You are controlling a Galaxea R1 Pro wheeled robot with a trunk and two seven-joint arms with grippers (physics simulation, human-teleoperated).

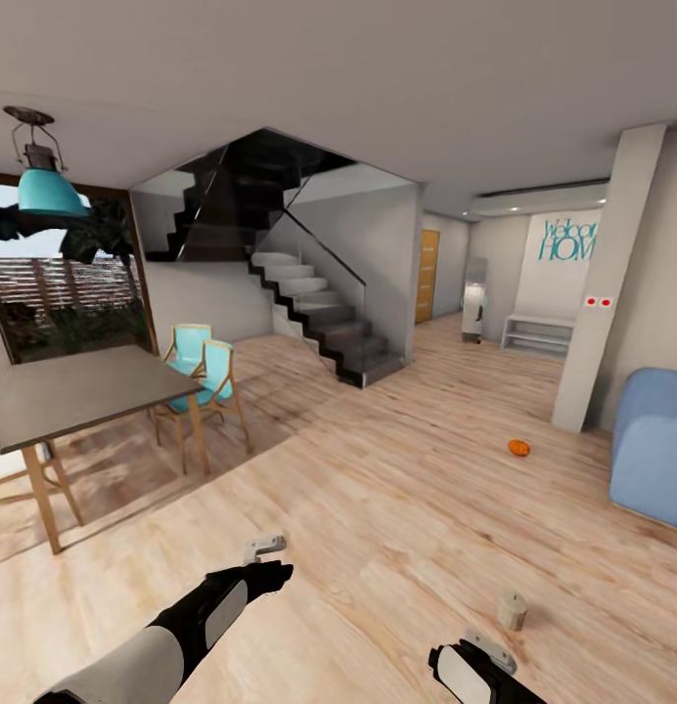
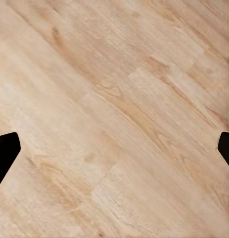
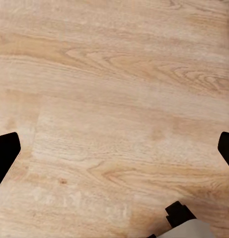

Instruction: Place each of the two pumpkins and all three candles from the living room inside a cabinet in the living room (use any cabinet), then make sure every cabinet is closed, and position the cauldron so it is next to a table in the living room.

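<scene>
Wood floor [image 1: 378, 508], pumpkin [image 1: 519, 447] near blue sofa [image 1: 656, 445], pillar [image 1: 608, 284] behind

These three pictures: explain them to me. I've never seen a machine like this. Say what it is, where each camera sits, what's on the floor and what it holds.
It is a wheeled two-armed robot in a simulated house. The big picture is from its head camera: the left gripper and the right arm show below. On the wooden floor lie an orange pumpkin and a short cream candle; a dining table stands at the left, a blue sofa at the right. The other two pictures come from wrist cameras, looking down at bare floor between dark fingertips spread wide. Both grippers are open, holding nothing.
</scene>
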